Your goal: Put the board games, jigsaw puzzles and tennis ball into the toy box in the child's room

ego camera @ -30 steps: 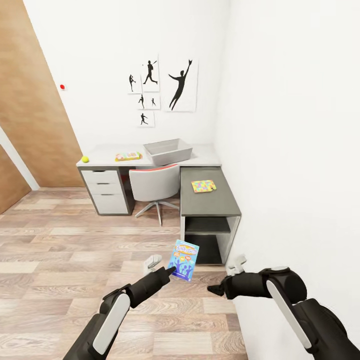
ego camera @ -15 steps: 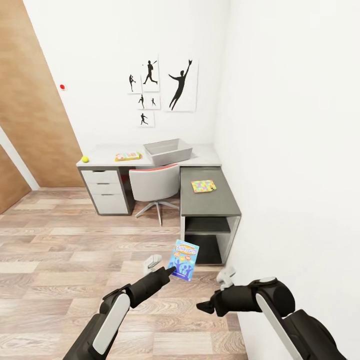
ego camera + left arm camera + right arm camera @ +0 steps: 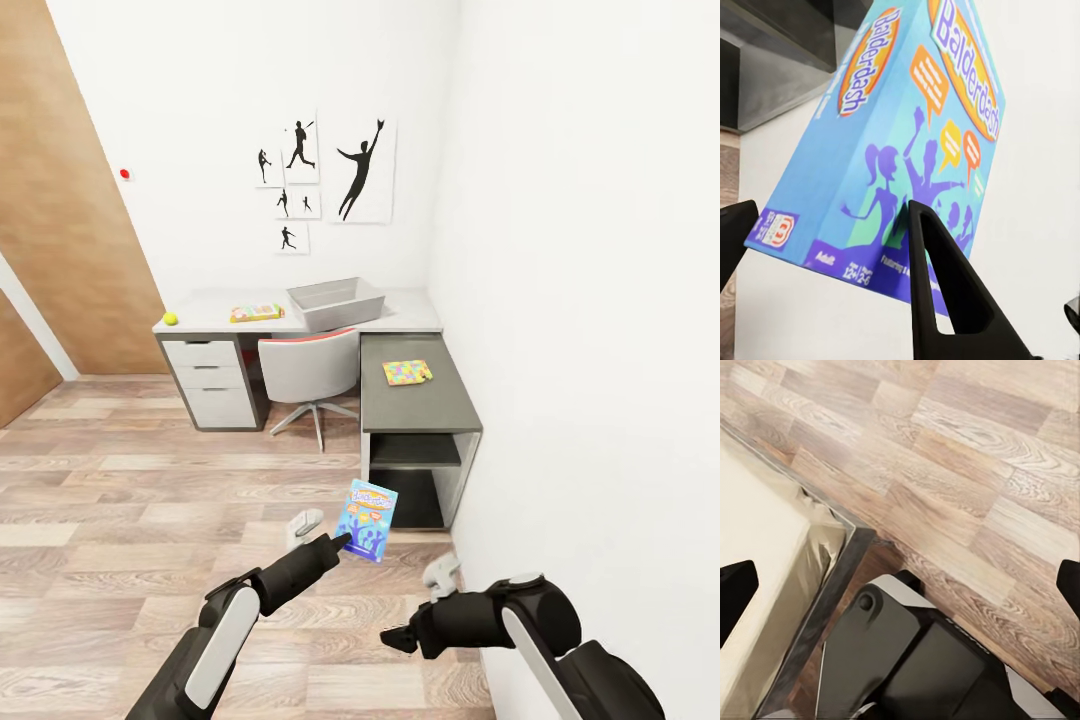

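Note:
My left gripper (image 3: 345, 541) is shut on a blue Balderdash board game (image 3: 367, 507), held upright above the floor in front of the desk. In the left wrist view the game (image 3: 907, 127) sits between the dark fingers (image 3: 937, 277). My right gripper (image 3: 396, 636) hangs low over the floor, open and holding nothing; its tips (image 3: 736, 587) stand wide apart. On the L-shaped desk (image 3: 415, 405) stand the grey toy box (image 3: 335, 301), a tennis ball (image 3: 170, 319), a flat colourful box (image 3: 256, 313) and a jigsaw puzzle (image 3: 407, 373).
A white swivel chair (image 3: 305, 375) is tucked under the desk, beside a drawer unit (image 3: 212, 385). A white wall runs close along my right. Wooden floor (image 3: 120, 500) lies between me and the desk. The right wrist view shows a bed's edge (image 3: 810, 577) and my base (image 3: 915, 660).
My right arm has drawn back and swung left and lower over the floor. The left arm and the board game have held still.

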